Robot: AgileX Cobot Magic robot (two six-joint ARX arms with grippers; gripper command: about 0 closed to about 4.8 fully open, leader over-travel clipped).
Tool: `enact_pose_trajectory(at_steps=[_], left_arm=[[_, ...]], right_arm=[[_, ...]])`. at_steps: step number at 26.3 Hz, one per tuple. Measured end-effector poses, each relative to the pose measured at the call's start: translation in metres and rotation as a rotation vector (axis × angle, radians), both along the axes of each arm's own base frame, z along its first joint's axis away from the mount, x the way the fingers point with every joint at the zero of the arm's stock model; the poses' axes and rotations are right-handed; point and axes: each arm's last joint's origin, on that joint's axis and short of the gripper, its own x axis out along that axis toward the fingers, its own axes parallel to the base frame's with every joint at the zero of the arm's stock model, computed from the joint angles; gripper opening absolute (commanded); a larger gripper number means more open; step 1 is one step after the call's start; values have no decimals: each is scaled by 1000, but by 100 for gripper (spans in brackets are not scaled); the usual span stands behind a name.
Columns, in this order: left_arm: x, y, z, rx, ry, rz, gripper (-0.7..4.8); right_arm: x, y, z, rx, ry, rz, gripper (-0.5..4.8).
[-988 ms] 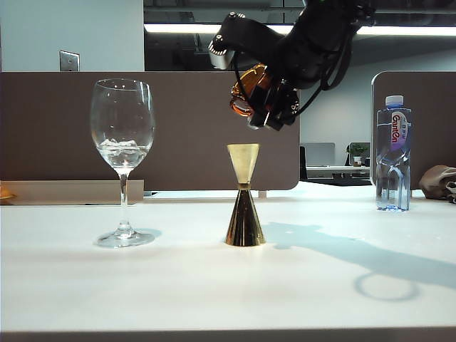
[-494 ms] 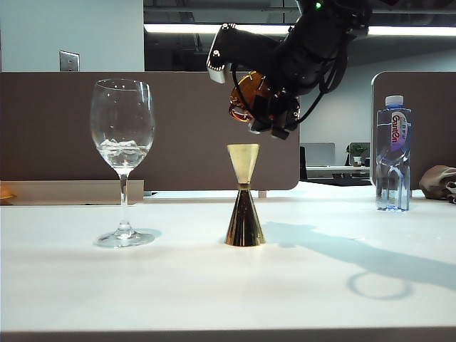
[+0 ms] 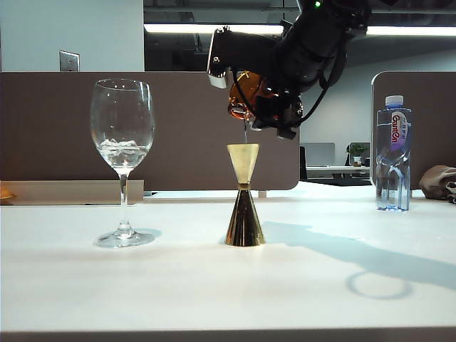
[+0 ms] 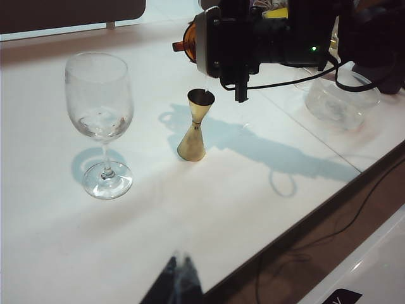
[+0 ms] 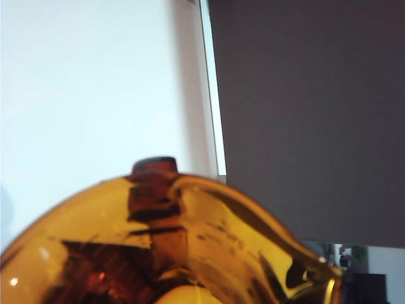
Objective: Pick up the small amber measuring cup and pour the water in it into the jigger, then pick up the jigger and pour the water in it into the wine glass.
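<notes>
Right gripper (image 3: 274, 107), upper centre, holds the amber cup (image 3: 246, 96) tipped over my jigger (image 3: 244, 196); a thin stream falls. Overtilt and water misses the rim. Left gripper (image 4: 178, 278): shut, empty.

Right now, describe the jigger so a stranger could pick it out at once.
On the white table, look between the wine glass and the water bottle. The jigger stands upright in the middle, under the right claw tilting the amber cup. It alone is gold metal, hourglass-shaped.
</notes>
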Motion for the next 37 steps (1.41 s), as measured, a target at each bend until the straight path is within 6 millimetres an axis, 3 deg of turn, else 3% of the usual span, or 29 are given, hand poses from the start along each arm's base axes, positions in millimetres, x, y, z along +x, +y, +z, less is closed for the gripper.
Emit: enact_pose_trajectory(at_steps=[25, 37], left_arm=[[0, 0, 0, 0, 0, 0, -2], [0, 0, 0, 0, 0, 0, -2]], right_arm=[[5, 4, 8, -140, -209, 81, -5], [5, 4, 10, -151, -227, 84, -5]])
